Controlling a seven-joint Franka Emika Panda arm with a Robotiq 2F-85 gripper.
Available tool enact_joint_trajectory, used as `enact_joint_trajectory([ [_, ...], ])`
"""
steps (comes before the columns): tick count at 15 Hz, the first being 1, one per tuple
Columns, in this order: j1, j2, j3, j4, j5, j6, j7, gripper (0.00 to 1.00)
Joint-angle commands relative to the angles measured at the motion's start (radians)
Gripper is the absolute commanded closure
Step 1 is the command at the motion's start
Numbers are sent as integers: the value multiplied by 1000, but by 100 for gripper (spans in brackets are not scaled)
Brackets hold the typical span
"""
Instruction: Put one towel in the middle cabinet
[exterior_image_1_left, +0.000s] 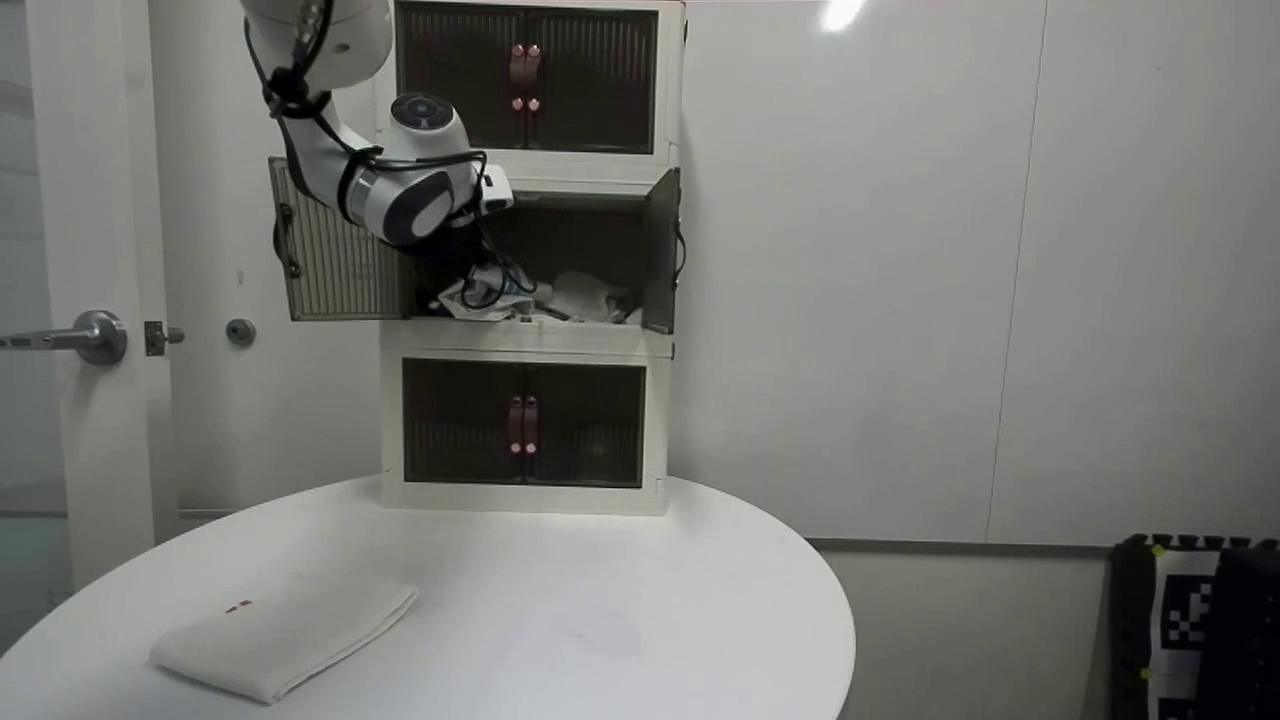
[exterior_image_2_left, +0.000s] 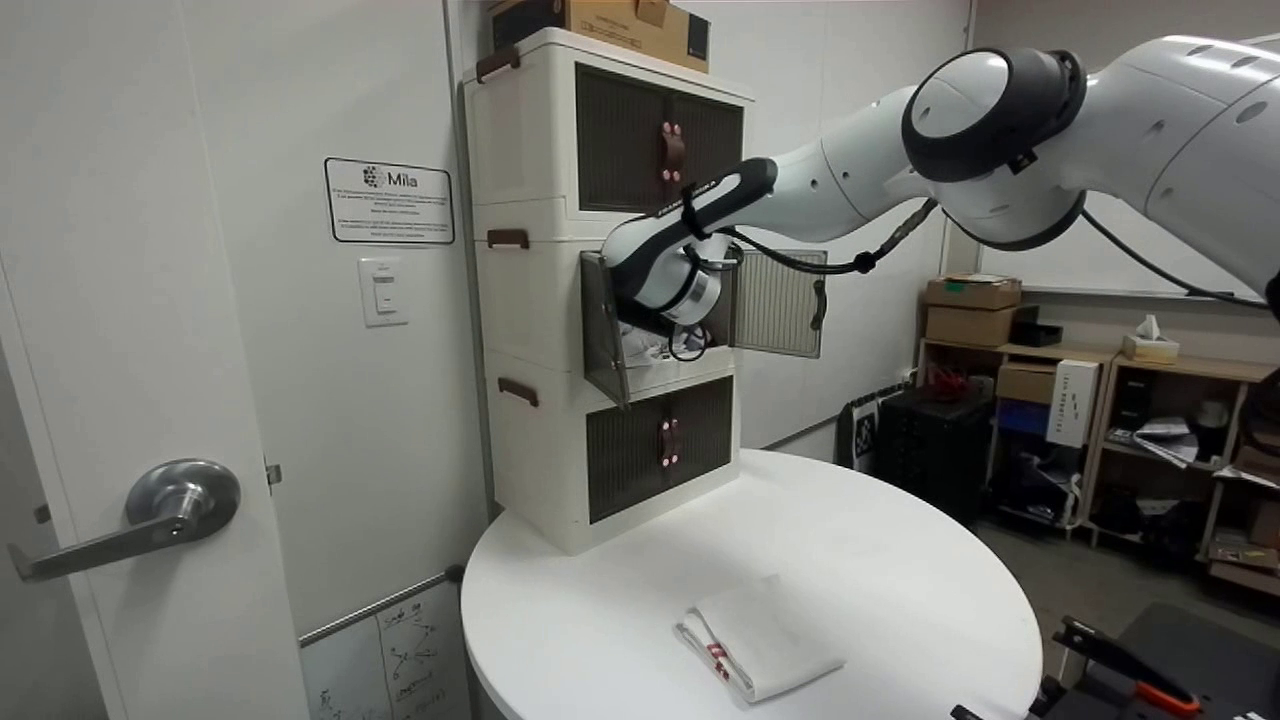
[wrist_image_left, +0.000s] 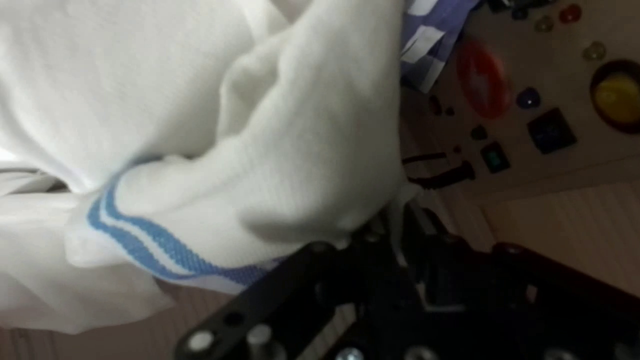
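The white towel with blue stripes (wrist_image_left: 320, 150) hangs bunched in the wrist view. It also shows crumpled inside the opening in an exterior view (exterior_image_1_left: 485, 298). My gripper (wrist_image_left: 400, 230) is shut on a thin fold of it; the fingertips are dark and partly covered by cloth. The middle cabinet (exterior_image_1_left: 560, 187) stands between the top and bottom units, with both doors open. In both exterior views the gripper is inside its opening, largely hidden by the wrist and, in an exterior view, by the near door (exterior_image_2_left: 606, 330).
Another whitish item (exterior_image_1_left: 590, 297) lies in the cabinet beside the towel. The open doors (exterior_image_1_left: 340, 250) (exterior_image_1_left: 661, 255) flank the arm. A white folded towel (exterior_image_1_left: 290, 640) with red marks lies on the round table (exterior_image_1_left: 640, 620). Small coloured items show at right in the wrist view.
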Motion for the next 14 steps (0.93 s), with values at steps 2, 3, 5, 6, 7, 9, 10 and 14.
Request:
enact_joint_trajectory([
  [2,-4,0,0,0,0,-2,0,70],
  [3,-4,0,0,0,0,-2,0,68],
  [5,-4,0,0,0,0,-2,0,68],
  [6,-4,0,0,0,0,-2,0,68],
  [7,-4,0,0,0,0,-2,0,68],
  [9,-4,0,0,0,0,-2,0,68],
  [10,-4,0,0,0,0,-2,0,68],
  [14,-4,0,0,0,0,-2,0,43],
])
